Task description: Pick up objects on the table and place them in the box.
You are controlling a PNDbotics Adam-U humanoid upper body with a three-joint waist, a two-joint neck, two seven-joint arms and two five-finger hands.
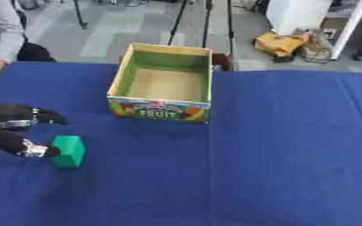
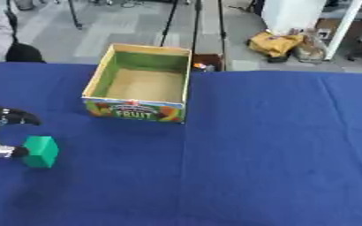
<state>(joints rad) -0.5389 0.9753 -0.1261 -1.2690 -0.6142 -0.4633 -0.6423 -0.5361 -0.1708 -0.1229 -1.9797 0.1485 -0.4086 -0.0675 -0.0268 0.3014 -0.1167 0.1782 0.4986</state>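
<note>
Blue cloth covers the surface (image 1: 292, 154) from edge to edge, and everything is best placed against the box (image 1: 163, 84), a green-lined cardboard carton with a fruit label on its near wall, open at the top and showing only its bare brown floor. Nothing of the task appears to be inside it yet.

Well to the left of the box and nearer the robot stands the green block (image 1: 68, 151), upright on the cloth. The left hand (image 1: 14, 130) reaches in from the left edge, on the block's far side from the box. Its fingers (image 1: 45, 115) are spread: the upper ones hang over the cloth, apart from the block, while a lower tip (image 1: 41, 151) touches or nearly touches the block's left face. Nothing is gripped yet. The right hand shows in neither view.

Judging from this, the step in hand is closing on the block. To do it well, the hand should move further toward the box so the block sits between the upper fingers and the lower tip, then close evenly; pressing from one side alone could tip or slide it.
</note>
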